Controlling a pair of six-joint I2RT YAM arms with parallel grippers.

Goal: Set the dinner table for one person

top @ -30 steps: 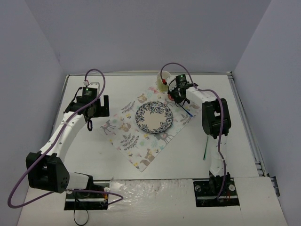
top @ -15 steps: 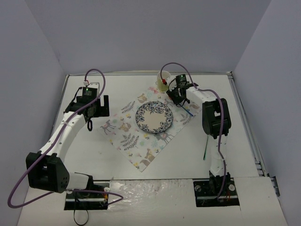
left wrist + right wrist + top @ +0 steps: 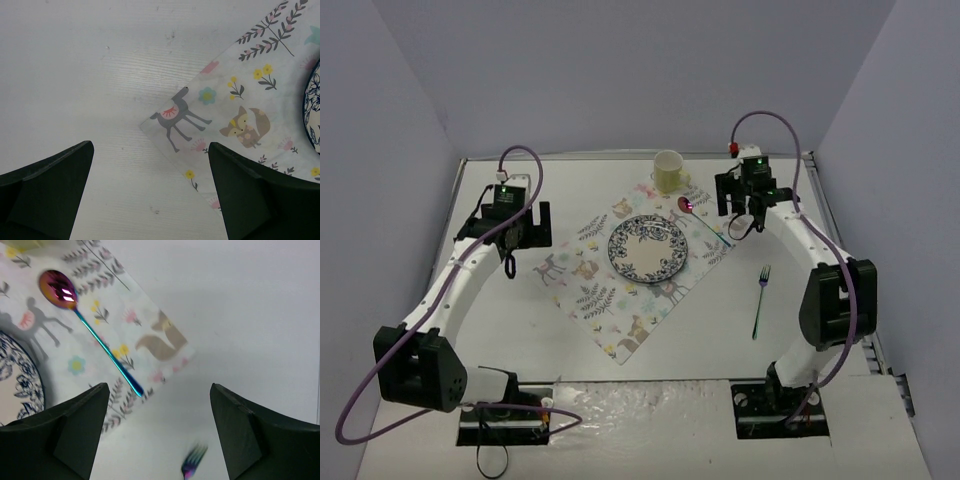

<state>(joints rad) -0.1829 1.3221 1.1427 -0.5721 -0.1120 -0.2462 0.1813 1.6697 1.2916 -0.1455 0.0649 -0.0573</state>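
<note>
The white dinner table (image 3: 520,330) carries a pastel animal-print placemat (image 3: 620,300) with a blue-patterned plate (image 3: 649,248) on it. An iridescent spoon (image 3: 705,222) (image 3: 100,340) lies on the placemat right of the plate. A pale yellow cup (image 3: 668,170) stands at the placemat's far corner. A matching fork (image 3: 761,300) (image 3: 194,461) rests on bare table further right. My right gripper (image 3: 742,210) (image 3: 159,387) hovers open and empty beyond the spoon's handle end. Over the placemat's left corner (image 3: 240,100), my left gripper (image 3: 530,232) (image 3: 150,146) also stands open and empty.
Grey walls enclose the table on three sides. A metal rail (image 3: 840,240) runs along the right edge. The arm bases sit on plates at the near edge (image 3: 640,410). The plate's rim (image 3: 312,110) shows at the right edge of the left wrist view.
My right gripper opened, let go of the spoon on the placemat, and swung right and away from the cup. The left arm has not moved.
</note>
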